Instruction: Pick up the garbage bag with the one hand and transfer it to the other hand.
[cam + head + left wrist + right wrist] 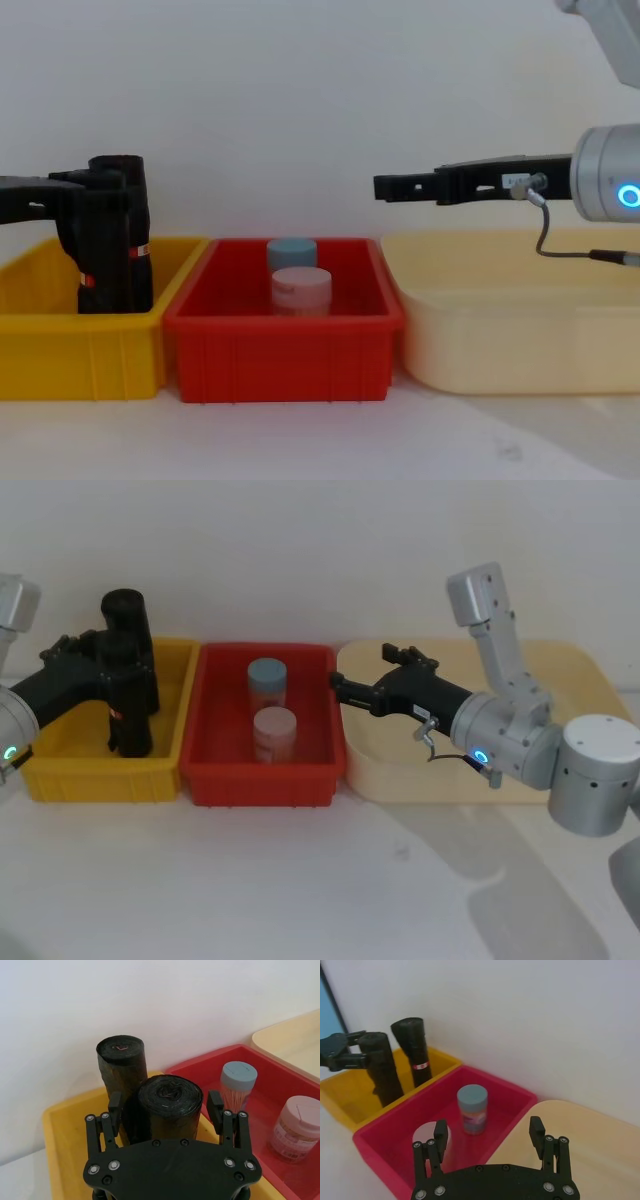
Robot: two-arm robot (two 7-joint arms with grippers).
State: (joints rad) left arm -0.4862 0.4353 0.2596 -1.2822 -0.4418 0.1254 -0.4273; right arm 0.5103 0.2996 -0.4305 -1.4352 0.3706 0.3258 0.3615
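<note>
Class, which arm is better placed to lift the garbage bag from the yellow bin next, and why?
Left. The left gripper has open jaws straddling the garbage bag in the yellow bin; the right gripper hangs open by the red bin.

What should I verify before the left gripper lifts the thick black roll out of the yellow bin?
1. Left gripper straddles the garbage bag, not the slimmer roll: ok.
2. Grip shut on the bag: not ok; the jaws are open, with a gap on either side.
3. Slimmer roll apart from the bag: cannot tell; it stands close behind it.
4. Right gripper open to receive: ok; it hovers over the right rim of the red bin.
5. Jars in the red bin stand lower than the right gripper: ok, judging from the chest view.
</note>
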